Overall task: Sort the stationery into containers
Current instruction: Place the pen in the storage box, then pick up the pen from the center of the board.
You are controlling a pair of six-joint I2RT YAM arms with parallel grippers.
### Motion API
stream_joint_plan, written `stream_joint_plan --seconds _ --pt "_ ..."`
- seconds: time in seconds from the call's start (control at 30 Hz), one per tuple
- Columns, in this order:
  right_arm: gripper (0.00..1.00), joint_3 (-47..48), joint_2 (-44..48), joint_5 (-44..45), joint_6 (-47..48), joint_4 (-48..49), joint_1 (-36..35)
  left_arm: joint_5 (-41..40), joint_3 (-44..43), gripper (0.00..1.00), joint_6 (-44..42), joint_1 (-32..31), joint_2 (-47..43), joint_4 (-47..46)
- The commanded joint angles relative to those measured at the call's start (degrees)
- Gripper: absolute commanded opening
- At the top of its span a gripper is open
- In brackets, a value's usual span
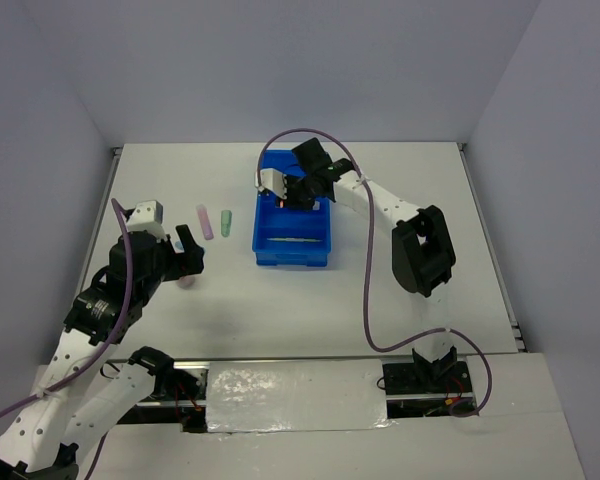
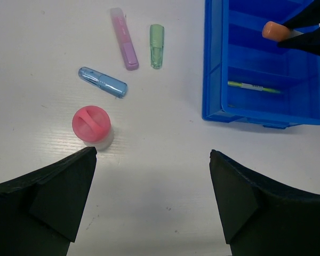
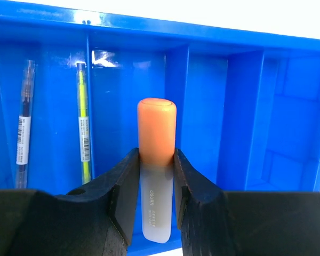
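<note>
The blue tray [image 1: 293, 225] lies at the table's middle back. My right gripper [image 1: 298, 190] is shut on an orange-grey marker [image 3: 156, 122] and holds it above a middle compartment of the tray [image 3: 149, 26]. A yellow pen [image 3: 83, 128] and a grey pen [image 3: 23, 133] lie in the same compartment. My left gripper [image 2: 152, 152] is open and empty above the table. On the table ahead of it are a short pink marker [image 2: 92, 124] standing on end, a blue marker [image 2: 102, 82], a long pink marker [image 2: 124, 40] and a green marker [image 2: 157, 46].
The loose markers lie left of the tray [image 2: 213, 64], with the pink [image 1: 205, 221] and green [image 1: 226, 222] ones side by side. White walls bound the table on three sides.
</note>
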State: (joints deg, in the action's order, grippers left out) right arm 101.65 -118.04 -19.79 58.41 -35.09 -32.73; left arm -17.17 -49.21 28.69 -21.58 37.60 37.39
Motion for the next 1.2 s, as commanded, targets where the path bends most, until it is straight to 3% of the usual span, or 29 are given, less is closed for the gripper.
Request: stream_joint_plan --seconds 0.0,0.03,0.1,0.13,0.17,0.47,0.53,0.6,0.63,0.67,0.73,0.83,0.93,1.07,1.17 --pt "0.30 0.0 0.3 -0.2 0.4 2.6 0.3 1.3 0.1 0.99 -1.1 -0.2 -0.3 -2.5" --pt "0.38 0.3 0.2 0.0 0.4 2.3 0.4 1.3 0.2 0.99 -1.2 -0.2 -0.3 -2.6" --pt "0.40 0.6 0.1 -0.1 0.0 2.3 0.5 1.6 0.2 0.99 -1.4 -0.2 -0.2 -2.7" --pt "0.57 0.6 0.4 -0.2 -0.2 2.3 0.6 1.7 0.2 0.99 -1.4 -0.2 -0.3 -2.7" --pt "0.98 0.5 0.5 -1.0 -0.1 2.3 0.6 1.7 0.1 0.99 -1.4 -0.2 -0.2 -2.8" --pt "1.00 -0.2 4.7 -6.2 -4.2 5.4 2.6 0.1 -0.3 0.99 -0.8 -0.1 0.3 -2.8" --pt "1.00 -2.9 8.7 -7.1 -10.5 11.8 3.5 -0.9 -0.6 0.99 -0.1 0.0 1.1 -2.3" --pt "1.00 -8.7 14.6 -2.8 -23.7 24.1 4.9 -2.4 -0.9 0.99 0.8 0.0 1.6 -1.8" --pt "1.00 -13.1 18.3 0.9 -35.9 32.5 6.4 -3.1 -1.1 0.99 1.1 0.1 1.6 -1.6" --pt "1.00 -14.9 19.8 10.8 -42.0 34.6 7.2 -3.7 -1.3 0.99 1.6 0.3 1.4 -1.4" --pt "1.00 -18.0 23.4 18.5 -59.1 33.7 11.3 -6.5 -1.7 0.99 2.4 1.1 0.5 -0.5" --pt "1.00 -20.9 25.7 7.8 -72.1 28.0 17.9 -11.6 -2.1 0.99 4.0 1.5 -0.9 1.8" --pt "1.00 -22.4 26.6 8.1 -77.5 18.8 24.7 -13.9 -3.3 0.99 2.5 1.5 -1.1 3.9" --pt "1.00 -25.9 27.3 17.9 -73.5 15.1 27.2 -16.6 -2.6 0.99 2.1 1.5 -0.2 3.6" --pt "1.00 -26.5 27.2 31.9 -75.9 11.3 27.6 -15.2 -2.4 0.99 1.6 1.5 1.1 3.3"
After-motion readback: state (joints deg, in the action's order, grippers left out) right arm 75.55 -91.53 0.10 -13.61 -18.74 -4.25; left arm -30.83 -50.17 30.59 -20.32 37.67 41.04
